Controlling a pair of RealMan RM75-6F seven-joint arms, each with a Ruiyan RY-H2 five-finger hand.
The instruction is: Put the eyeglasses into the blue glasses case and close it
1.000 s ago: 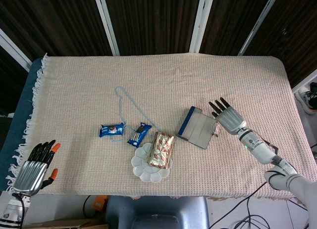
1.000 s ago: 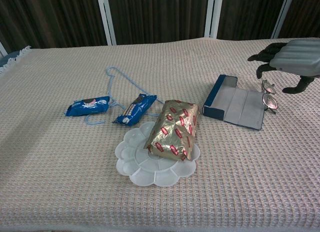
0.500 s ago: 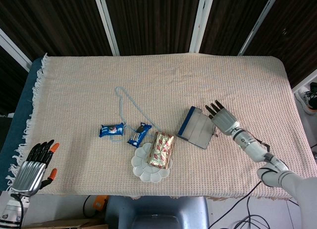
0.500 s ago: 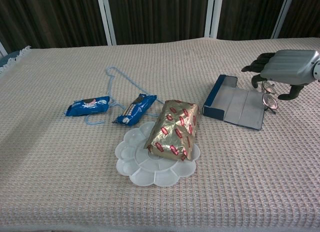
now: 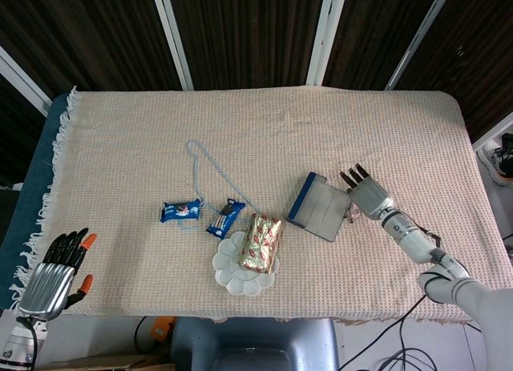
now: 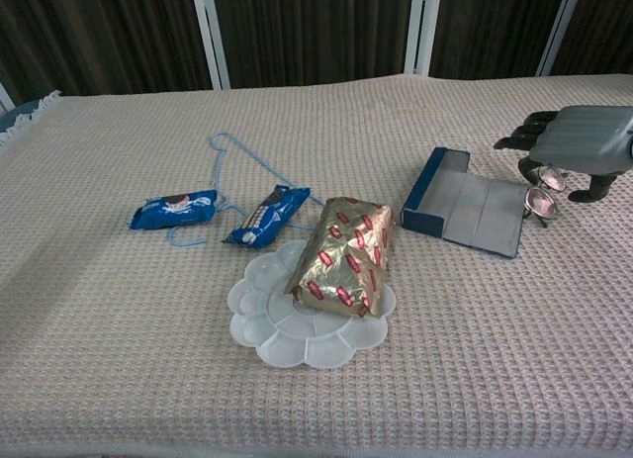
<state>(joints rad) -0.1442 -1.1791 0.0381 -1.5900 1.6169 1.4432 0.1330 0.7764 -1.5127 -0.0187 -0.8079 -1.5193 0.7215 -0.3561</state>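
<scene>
The blue glasses case (image 5: 319, 207) (image 6: 465, 213) lies open and flat on the woven cloth, grey lining up. The eyeglasses (image 6: 541, 201) (image 5: 350, 213) lie on the cloth just off the case's right edge. My right hand (image 5: 367, 196) (image 6: 584, 139) hovers right over them, palm down, fingers arched toward the lenses; I cannot tell whether they touch. My left hand (image 5: 56, 273) hangs off the table's front left corner with its fingers apart and nothing in it.
A white flower-shaped plate (image 6: 267, 329) carries a gold and red packet (image 6: 346, 255) left of the case. Two blue snack packs (image 6: 173, 209) (image 6: 267, 216) and a light blue wire hanger (image 6: 247, 156) lie further left. Cloth fringe marks the left table edge (image 5: 48, 195).
My right hand came down over the eyeglasses, then shifted slightly right. The glasses seem nudged a little to the right. The left hand stayed put.
</scene>
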